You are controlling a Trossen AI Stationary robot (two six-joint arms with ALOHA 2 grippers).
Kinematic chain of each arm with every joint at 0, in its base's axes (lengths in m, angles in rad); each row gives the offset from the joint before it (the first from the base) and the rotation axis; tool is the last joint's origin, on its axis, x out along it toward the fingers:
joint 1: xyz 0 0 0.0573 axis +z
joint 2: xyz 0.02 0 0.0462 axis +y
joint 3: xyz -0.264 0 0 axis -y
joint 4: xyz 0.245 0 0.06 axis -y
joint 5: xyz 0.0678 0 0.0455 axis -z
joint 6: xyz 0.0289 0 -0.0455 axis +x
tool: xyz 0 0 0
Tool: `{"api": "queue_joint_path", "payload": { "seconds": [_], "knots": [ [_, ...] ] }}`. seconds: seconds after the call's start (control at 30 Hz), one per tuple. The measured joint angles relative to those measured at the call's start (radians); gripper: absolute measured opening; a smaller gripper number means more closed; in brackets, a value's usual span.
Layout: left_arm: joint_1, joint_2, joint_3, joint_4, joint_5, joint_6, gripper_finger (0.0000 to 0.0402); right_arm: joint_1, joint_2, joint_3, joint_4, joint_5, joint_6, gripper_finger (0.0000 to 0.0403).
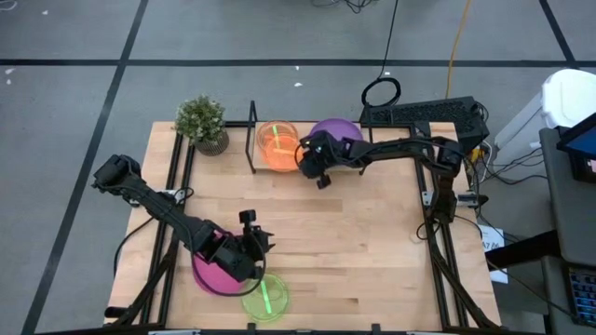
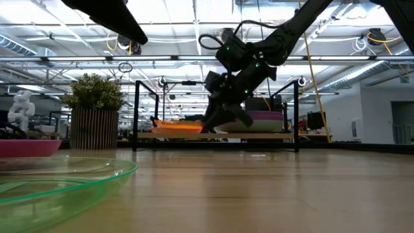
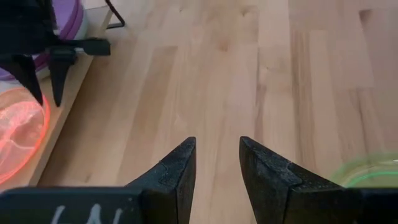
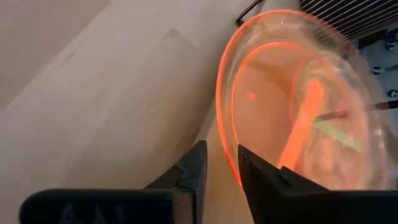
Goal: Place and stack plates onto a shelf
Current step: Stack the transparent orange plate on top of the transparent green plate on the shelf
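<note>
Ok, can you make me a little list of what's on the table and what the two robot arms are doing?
shelf: at the table's far edge, beside the potted plant
on the shelf: orange plate and purple plate, side by side
right gripper: at the shelf's front edge, by the orange plate, nothing held
left gripper: near the table's front, open, empty
magenta plate: on the table, under the left arm
green plate: on the table at the front edge, overlapping the magenta plate in the high view
</note>
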Motion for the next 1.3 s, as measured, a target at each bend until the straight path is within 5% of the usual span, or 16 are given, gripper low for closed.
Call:
{"api": "queue_joint_path", "payload": {
  "seconds": [0.27, 0.63, 1.3],
  "knots": [
    [0.0, 0.0, 0.0, -0.006, 0.001, 0.001, 0.0129, 0.002, 0.022, 0.0, 0.071, 0.013, -0.042, 0.0006],
    [0.0, 0.0, 0.0, -0.005, 0.001, 0.01, 0.0129, 0.025, 0.023, 0.015, 0.108, 0.027, -0.086, 0.0001],
    [0.0, 0.0, 0.0, -0.003, 0.0, 0.007, 0.0129, -0.045, 0.028, 0.308, -0.028, -0.076, 0.025, 0.0]
  ]
}}
